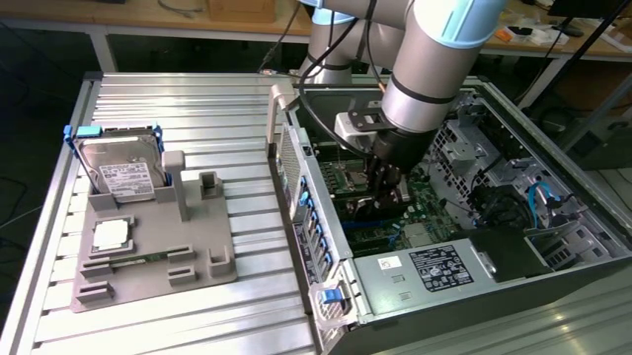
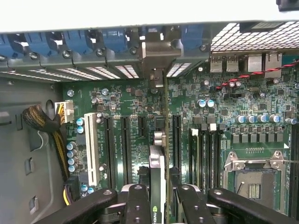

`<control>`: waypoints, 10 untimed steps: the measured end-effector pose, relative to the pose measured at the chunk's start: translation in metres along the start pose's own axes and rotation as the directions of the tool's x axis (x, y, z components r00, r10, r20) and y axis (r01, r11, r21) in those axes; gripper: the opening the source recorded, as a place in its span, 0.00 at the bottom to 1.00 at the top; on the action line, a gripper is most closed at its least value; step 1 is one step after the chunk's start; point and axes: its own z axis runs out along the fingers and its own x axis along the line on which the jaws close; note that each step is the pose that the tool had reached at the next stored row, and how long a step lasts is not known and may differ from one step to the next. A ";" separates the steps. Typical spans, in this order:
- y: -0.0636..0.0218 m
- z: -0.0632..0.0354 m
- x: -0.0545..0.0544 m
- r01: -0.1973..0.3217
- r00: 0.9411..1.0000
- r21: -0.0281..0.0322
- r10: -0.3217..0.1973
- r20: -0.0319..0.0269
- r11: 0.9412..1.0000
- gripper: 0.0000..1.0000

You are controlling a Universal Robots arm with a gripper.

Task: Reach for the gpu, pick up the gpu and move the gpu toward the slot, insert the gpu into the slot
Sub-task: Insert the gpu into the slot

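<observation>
My gripper (image 1: 385, 194) is down inside the open computer case, over the green motherboard (image 2: 126, 100). It is shut on the gpu (image 2: 157, 170), a thin dark card seen edge-on between the two black fingers (image 2: 138, 205). The card stands upright on the board, and its silver bracket (image 2: 156, 56) reaches the rear wall of the case among the blue card latches. It lies in line with the long parallel expansion connectors. The slot under it is hidden by the card and the fingers.
The square silver CPU socket (image 2: 254, 179) and black memory slots (image 2: 205, 154) lie to one side of the card, a white connector (image 2: 91, 149) and a cable bundle (image 2: 42, 121) to the other. Outside the case, a grey holder (image 1: 148, 251) carries a hard drive (image 1: 118, 174).
</observation>
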 end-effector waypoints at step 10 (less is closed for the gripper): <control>-0.0014 0.0001 0.000 -0.006 1.000 -0.031 0.006 -0.001 1.000 0.27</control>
